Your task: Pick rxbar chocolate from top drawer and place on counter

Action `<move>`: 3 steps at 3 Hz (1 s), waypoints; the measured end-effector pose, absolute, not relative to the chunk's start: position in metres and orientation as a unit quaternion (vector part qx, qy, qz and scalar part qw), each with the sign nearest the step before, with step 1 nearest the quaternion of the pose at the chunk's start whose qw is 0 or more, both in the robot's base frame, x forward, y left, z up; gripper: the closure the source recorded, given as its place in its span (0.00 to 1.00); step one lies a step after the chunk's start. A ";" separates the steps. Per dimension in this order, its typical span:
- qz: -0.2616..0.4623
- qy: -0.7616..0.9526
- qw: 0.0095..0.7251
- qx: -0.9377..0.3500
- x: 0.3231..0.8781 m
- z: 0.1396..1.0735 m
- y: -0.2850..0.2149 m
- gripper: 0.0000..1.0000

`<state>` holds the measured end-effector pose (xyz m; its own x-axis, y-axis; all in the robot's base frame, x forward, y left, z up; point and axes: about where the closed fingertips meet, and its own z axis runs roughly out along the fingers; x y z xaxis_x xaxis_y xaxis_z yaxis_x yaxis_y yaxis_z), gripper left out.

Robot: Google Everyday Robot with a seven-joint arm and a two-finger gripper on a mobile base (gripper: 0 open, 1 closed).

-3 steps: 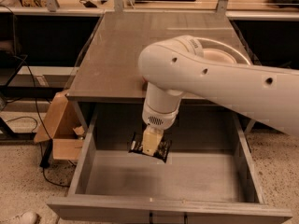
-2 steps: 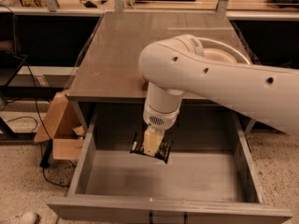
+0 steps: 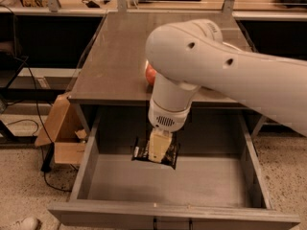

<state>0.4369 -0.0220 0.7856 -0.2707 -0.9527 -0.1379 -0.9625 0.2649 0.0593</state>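
1. A little is changing from a second ago: the white arm (image 3: 216, 66) is still reaching down from the right, but the hand (image 3: 159, 150) is rising inside the top drawer (image 3: 192, 188).
2. The hand is pointing straight down and holding the middle of the rxbar chocolate (image 3: 139, 152), so the bar is rising with it rather than lying beneath it.
3. I can tell that the hand is clenched on the bar, not released, since the bar is coming up with it.
4. The bar is hanging above the far part of the drawer floor, a little left of centre. Its long axis is running left to right, with the right end tipping slightly nearer, and black wrapper is showing on both sides of the hand.
5. The bench (image 3: 120, 51) is lying above and beyond the bar, its near edge overhanging the drawer's far end. The coming move is likely calling for more lifting first, then a carry toward the far side.
6. A red apple (image 3: 150, 74) is sitting at the bench's near edge, just beside the arm, so it is crowding that landing spot. Open bench is lying to its left.
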 end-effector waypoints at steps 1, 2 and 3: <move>0.076 0.779 0.056 -0.620 0.414 0.811 -0.021 1.00; 0.076 0.777 0.058 -0.622 0.413 0.812 -0.020 1.00; 0.074 0.760 0.073 -0.642 0.422 0.829 0.003 1.00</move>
<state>0.4224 0.0029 0.8285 -0.1659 -0.9642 -0.2069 -0.9860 0.1656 0.0192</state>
